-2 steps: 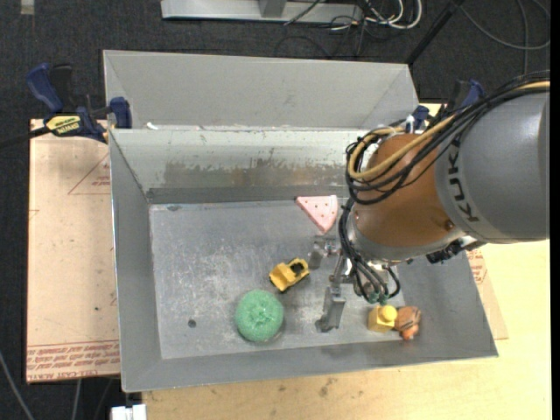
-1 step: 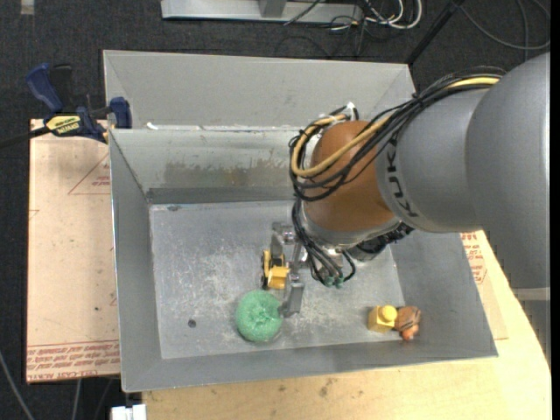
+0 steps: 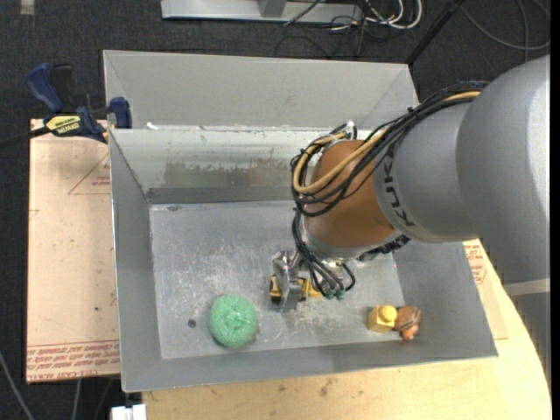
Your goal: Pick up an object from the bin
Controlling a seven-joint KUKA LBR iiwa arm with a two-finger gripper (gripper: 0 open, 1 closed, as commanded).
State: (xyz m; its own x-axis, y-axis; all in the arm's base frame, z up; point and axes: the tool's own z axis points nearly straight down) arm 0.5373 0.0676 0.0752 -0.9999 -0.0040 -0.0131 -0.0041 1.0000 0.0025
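My gripper [image 3: 283,283] is low over the bin floor, a little right of the middle, under the arm's orange cover. A small yellow thing [image 3: 292,292] sits right at its tip; whether it is gripped I cannot tell. A round green spongy ball [image 3: 234,320] lies on the floor to the gripper's lower left, apart from it. A small yellow and orange toy [image 3: 394,318] lies near the front right corner.
A small dark green bit [image 3: 333,294] shows just right of the gripper, under the cables. The arm and its cover hide the bin's back right part. The floor's left and back left show bare scratched metal.
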